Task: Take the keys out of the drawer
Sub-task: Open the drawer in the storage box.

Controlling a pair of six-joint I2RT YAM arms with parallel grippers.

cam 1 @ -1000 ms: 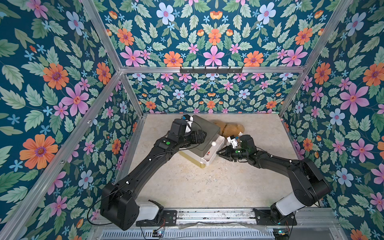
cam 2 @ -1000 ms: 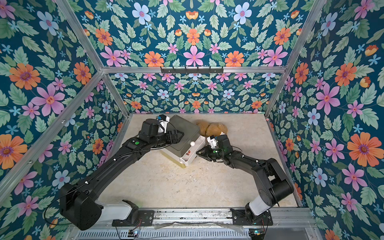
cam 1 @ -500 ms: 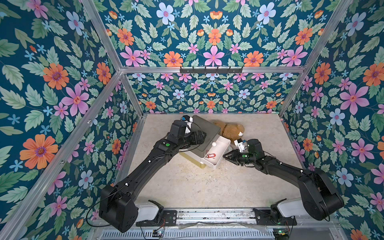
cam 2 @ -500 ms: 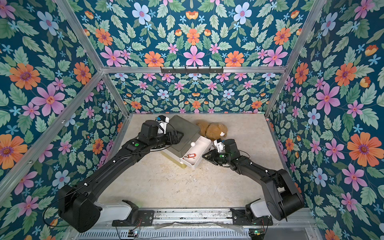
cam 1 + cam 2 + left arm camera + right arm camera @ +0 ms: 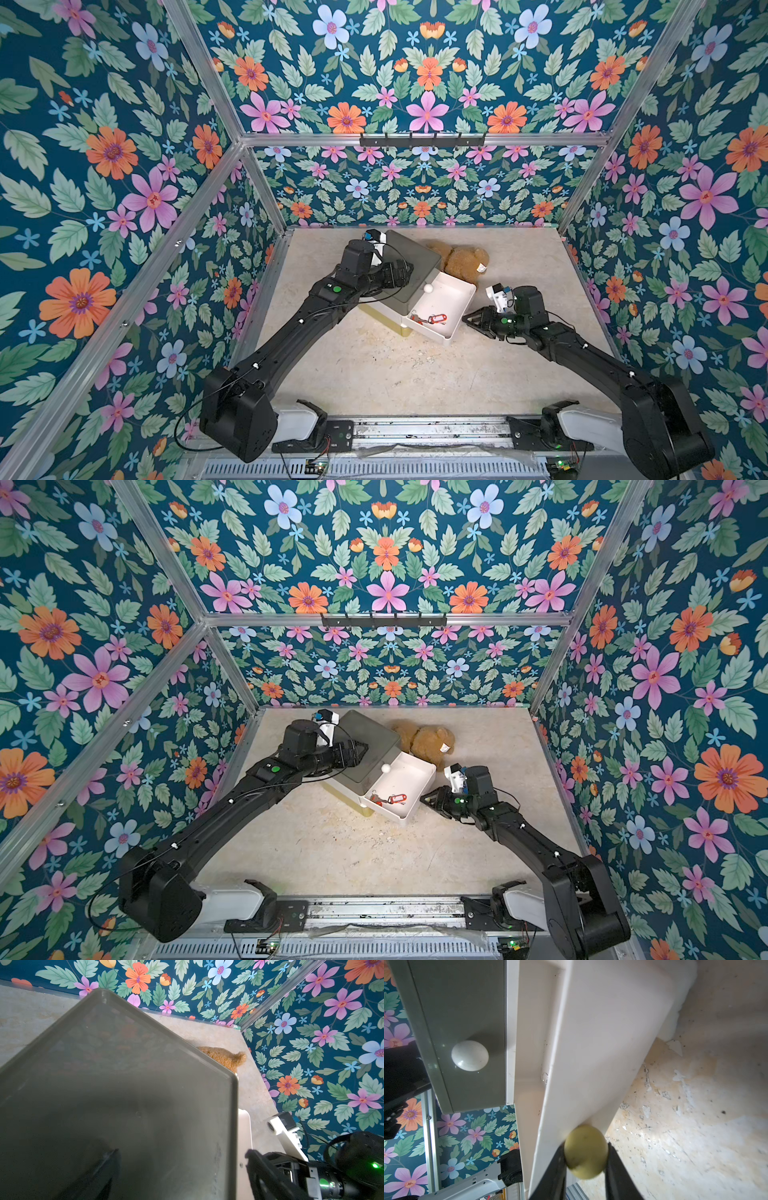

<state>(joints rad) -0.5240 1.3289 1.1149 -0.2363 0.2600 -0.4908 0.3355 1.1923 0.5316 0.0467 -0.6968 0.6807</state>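
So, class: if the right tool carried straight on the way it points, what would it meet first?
The right tool is shut on the yellow knob, so that comes first. Directly behind the knob is the white drawer front.

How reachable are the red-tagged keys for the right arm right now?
Probably not yet: the right tool is shut on the yellow knob. The keys lie uncovered in the open drawer.

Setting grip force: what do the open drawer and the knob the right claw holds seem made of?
The drawer: likely plastic, white, thin smooth walls with a soft sheen. The knob: yellowish, smooth, rounded, slightly glossy; painted wood or plastic, can't tell which.
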